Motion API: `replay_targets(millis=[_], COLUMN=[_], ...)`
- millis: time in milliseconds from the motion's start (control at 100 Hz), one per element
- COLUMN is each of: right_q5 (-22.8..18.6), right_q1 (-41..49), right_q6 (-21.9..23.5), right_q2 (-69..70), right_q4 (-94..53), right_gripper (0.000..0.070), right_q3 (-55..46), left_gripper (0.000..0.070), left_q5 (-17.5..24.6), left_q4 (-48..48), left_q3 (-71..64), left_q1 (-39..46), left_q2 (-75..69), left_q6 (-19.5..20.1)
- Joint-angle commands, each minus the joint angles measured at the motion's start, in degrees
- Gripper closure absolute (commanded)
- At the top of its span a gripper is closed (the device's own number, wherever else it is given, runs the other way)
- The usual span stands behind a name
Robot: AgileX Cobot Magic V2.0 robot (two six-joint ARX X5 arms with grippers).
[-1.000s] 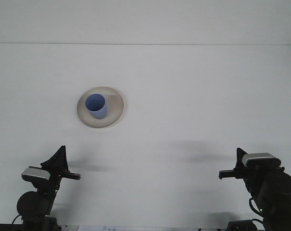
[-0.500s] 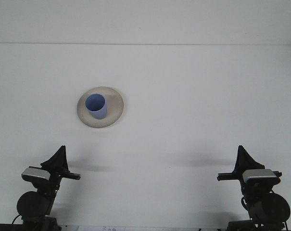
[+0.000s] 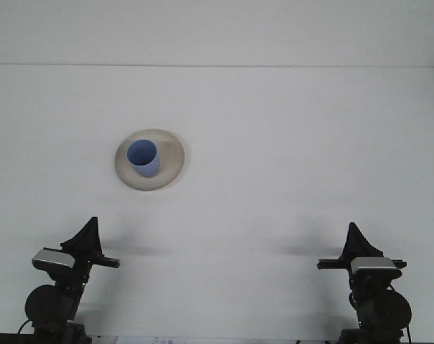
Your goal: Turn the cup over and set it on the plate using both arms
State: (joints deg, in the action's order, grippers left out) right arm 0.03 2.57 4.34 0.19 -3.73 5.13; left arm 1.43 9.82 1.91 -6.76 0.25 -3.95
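Front view: the blue cup (image 3: pixel 143 158) stands upright, mouth up, on the round beige plate (image 3: pixel 169 166) in the upper left of the frame, on a plain white counter (image 3: pixel 288 158). Left tool (image 3: pixel 85 240) and right tool (image 3: pixel 356 244) sit low, well apart from it; I cannot tell their opening. Judged complete: simply keep both arms clear. The cup looks smooth plastic, the plate matte.

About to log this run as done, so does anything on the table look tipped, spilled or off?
Nothing stands out. The blue cup stands upright, mouth up, on the beige plate, a little left of its centre. No spill or damage shows. The left gripper and right gripper sit near the table's near edge, well clear of both.
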Motion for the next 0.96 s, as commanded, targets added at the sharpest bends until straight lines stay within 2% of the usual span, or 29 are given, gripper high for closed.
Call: replay_targets(millis=[0,90,950], right_q5=[-0.1,0.0,0.0], right_q1=[0.1,0.1,0.1], right_q6=[0.2,0.2,0.2], right_q2=[-0.1,-0.1,-0.1], right_q4=[3.8,7.7,7.2], right_gripper=[0.0700,0.0700,0.0700], right_q3=[-1.7,-4.5,-4.4], left_gripper=[0.0688,0.0688,0.0688], left_q5=[0.1,0.1,0.1], left_q4=[0.6,0.6,0.6], left_q3=[-1.1,-1.1,-1.1], left_q1=[0.0,0.0,0.0], left_q2=[-0.1,-0.1,-0.1], left_q6=[0.4,0.4,0.4])
